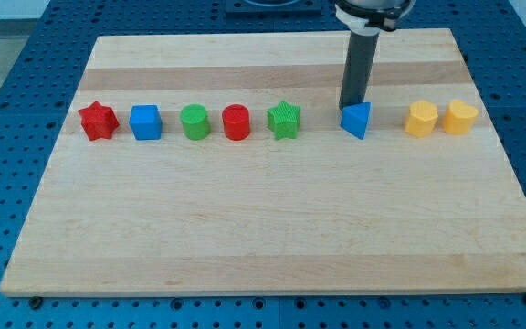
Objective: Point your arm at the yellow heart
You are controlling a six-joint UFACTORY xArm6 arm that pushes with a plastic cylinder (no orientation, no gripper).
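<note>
The yellow heart [460,117] sits at the right end of a row of blocks across the wooden board [272,228]. Right beside it on its left is a yellow block [420,119], roughly hexagonal. My tip [348,107] comes down from the view's top and stands just above and behind the blue triangle block [356,120], touching or nearly touching its top-left edge. The tip is well to the left of the yellow heart, with the other yellow block between them.
Further left in the row stand a green star [284,120], a red cylinder [236,122], a green cylinder [194,122], a blue cube [145,122] and a red star [98,121]. Blue perforated table surrounds the board.
</note>
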